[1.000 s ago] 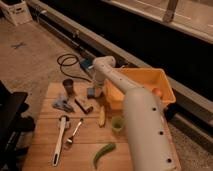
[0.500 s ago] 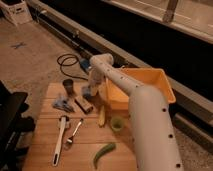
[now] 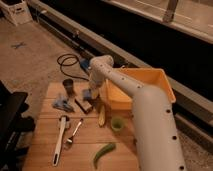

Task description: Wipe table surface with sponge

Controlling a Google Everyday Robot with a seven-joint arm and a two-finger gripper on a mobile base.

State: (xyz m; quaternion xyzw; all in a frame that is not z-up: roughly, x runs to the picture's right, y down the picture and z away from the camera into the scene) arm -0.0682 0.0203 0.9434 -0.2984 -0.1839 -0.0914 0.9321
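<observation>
A small yellow and blue sponge [image 3: 88, 94] is at my gripper, over the wooden table [image 3: 45, 157], near its far edge. My white arm reaches in from the lower right, and its wrist bends down over the table's far side. My gripper [image 3: 92, 96] points down right at the sponge, between the dark cup and the yellow bin.
A dark cup [image 3: 68, 86], a blue cloth-like thing [image 3: 62, 103], a brown block [image 3: 84, 106], a banana [image 3: 101, 116], a green cup [image 3: 117, 123], a green pepper [image 3: 103, 152], a fork [image 3: 74, 135] and a long utensil [image 3: 60, 140] lie on the table. A yellow bin [image 3: 162, 82] stands right. A cable [image 3: 70, 62] lies on the floor.
The arm's forearm has barely moved. The wrist and gripper have risen slightly with the sponge. The table's objects have not moved.
</observation>
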